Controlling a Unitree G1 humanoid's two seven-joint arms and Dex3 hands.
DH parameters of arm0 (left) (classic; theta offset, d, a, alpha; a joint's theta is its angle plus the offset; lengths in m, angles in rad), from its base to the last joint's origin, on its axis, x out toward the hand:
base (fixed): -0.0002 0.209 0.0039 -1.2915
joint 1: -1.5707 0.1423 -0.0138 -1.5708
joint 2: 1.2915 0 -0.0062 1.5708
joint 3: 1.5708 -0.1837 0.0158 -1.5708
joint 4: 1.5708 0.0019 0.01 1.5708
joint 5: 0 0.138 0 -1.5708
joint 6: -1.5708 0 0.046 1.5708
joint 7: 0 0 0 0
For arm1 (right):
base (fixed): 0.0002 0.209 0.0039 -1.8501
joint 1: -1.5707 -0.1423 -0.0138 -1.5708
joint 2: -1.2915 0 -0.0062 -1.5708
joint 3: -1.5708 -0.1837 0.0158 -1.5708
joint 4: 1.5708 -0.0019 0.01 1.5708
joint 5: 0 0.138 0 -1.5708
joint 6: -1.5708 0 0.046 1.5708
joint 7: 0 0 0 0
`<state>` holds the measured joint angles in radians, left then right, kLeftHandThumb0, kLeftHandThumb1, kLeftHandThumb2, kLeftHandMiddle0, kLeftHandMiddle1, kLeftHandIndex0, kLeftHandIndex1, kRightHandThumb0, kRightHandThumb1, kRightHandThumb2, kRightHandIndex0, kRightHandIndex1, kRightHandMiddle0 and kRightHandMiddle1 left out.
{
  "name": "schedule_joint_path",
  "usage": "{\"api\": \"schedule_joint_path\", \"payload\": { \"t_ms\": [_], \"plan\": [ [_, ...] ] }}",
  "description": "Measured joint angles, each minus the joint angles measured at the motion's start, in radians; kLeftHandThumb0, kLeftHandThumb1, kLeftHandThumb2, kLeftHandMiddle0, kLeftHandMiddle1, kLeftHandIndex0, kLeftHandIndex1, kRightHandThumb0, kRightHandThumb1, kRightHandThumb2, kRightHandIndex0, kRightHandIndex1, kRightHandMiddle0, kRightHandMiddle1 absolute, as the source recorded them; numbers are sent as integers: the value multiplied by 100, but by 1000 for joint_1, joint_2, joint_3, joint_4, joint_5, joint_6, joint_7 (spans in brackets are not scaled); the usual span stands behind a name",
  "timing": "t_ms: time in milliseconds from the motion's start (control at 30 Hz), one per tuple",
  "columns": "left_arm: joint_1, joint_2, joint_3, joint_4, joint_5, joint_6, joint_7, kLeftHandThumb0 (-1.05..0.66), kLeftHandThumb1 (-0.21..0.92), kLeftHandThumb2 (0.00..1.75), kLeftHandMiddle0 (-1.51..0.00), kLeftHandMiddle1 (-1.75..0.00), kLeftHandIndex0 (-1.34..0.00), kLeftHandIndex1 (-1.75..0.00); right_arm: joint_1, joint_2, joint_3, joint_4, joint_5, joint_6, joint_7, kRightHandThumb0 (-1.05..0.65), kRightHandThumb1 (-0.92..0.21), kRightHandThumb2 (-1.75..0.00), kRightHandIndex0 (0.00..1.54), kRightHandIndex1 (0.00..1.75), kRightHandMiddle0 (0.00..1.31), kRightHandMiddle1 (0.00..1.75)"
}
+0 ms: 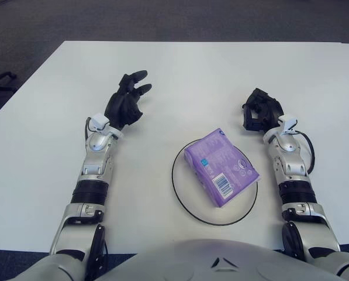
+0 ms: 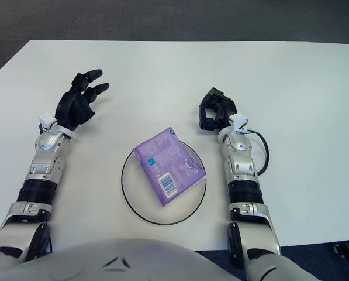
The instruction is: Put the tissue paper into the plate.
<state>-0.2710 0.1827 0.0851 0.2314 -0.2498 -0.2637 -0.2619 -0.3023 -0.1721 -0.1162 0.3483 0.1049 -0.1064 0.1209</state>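
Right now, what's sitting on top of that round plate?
A purple tissue pack lies on the white plate, its barcode end facing the robot. Whatever plate surface lies beneath the pack is hidden.

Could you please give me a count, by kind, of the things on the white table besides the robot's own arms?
Purple plastic-wrapped tissue paper packs: 1
Round white plates with a black rim: 1
Total: 2
The pack lies in the plate; the left hand and right hand hold nothing.

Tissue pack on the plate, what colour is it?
Purple, with a white barcode label; the tissue pack shows best in the left eye view.
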Motion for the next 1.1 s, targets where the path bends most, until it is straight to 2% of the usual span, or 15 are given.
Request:
{"api": "schedule_joint_path", "payload": {
  "t_ms": [100,133,200,233,333,500,733,1100],
  "plan": [
    [13,-27,9,-40,-5,52,43,-41,81,73,-45,-156,-24,-171,2,-2,0,0,0,1,0,-50,-27,-137,128,175,65,175],
    [17,-32,11,-50,-6,67,53,-27,67,88,-51,-157,-26,-172,3,-3,0,0,0,1,-1,-50,-28,-137,128,175,65,175],
    [23,-39,13,-66,-7,97,70,-14,54,102,-57,-158,-28,-173,3,-3,0,0,0,2,0,-50,-28,-137,128,175,65,175],
    [26,-42,12,-73,-7,110,77,-9,45,114,-61,-162,-33,-174,3,-3,0,0,0,2,0,-50,-28,-137,128,175,65,175],
    [35,-51,14,-95,-7,143,98,-3,26,137,-71,-165,-44,-174,3,-3,0,-2,0,2,0,-50,-28,-137,128,175,65,175],
    [41,-65,22,-114,-13,172,124,-1,8,155,-84,-162,-56,-175,4,-3,0,-2,0,3,0,-50,-28,-137,128,175,65,175],
    [43,-78,33,-113,-26,194,139,0,3,163,-86,-167,-59,-175,6,-4,-1,-3,0,2,0,-50,-28,-136,128,175,65,175],
    [44,-87,40,-88,-56,241,139,0,2,166,-84,-173,-60,-175,7,-7,-6,-3,1,0,4,-50,-28,-136,129,175,65,175]
  ]
}}
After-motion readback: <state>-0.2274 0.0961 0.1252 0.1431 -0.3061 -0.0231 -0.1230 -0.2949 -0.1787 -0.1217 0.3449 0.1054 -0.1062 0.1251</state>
